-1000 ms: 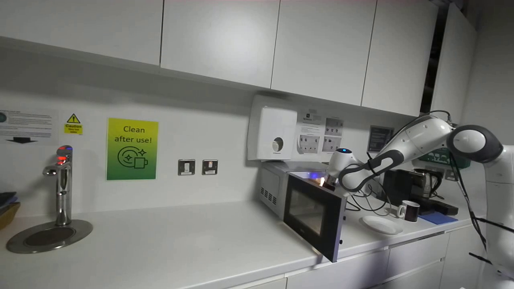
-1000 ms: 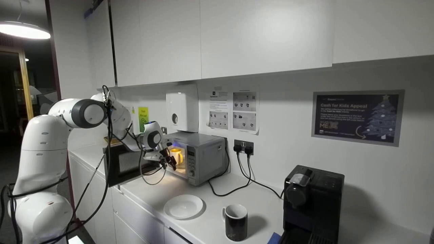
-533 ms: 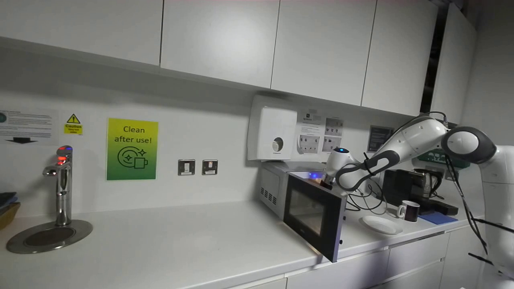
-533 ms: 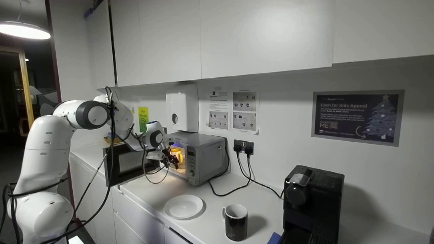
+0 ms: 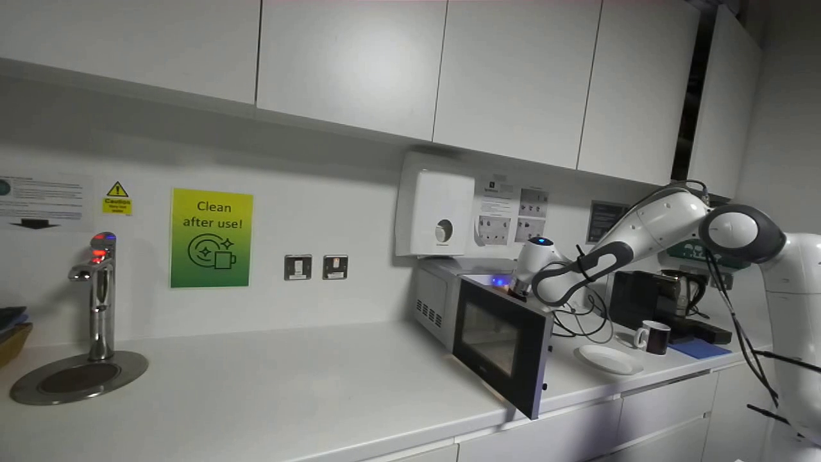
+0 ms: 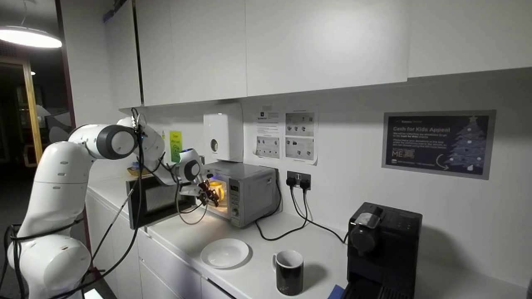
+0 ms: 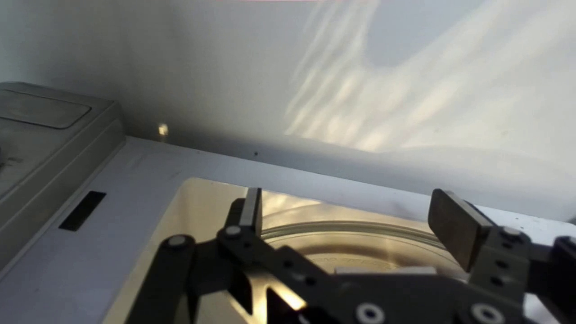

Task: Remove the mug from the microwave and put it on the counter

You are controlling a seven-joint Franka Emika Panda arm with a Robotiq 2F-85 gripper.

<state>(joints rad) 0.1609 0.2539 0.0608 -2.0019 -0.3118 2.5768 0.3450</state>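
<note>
The silver-grey microwave (image 6: 259,193) stands on the white counter (image 6: 187,233) with its door (image 5: 490,340) open and its inside lit. A yellow-looking mug (image 6: 220,192) is inside it, handle showing, partly behind my gripper (image 6: 212,195). My gripper is at the microwave opening, close in front of the mug; I cannot tell whether they touch. In the wrist view my gripper (image 7: 345,198) is open, fingers wide apart, with the glass turntable (image 7: 342,227) seen between them. The mug is not in the wrist view.
The open door stands beside the arm. A white plate (image 6: 225,253), a black mug with a white inside (image 6: 289,274) and a black coffee machine (image 6: 384,245) are on the counter. Cables (image 6: 286,232) lie behind the plate. A tap (image 5: 101,301) stands at the far end.
The arm has moved a little further toward the microwave, bringing the gripper slightly closer to the mug. The mug, door and other objects have not visibly moved.
</note>
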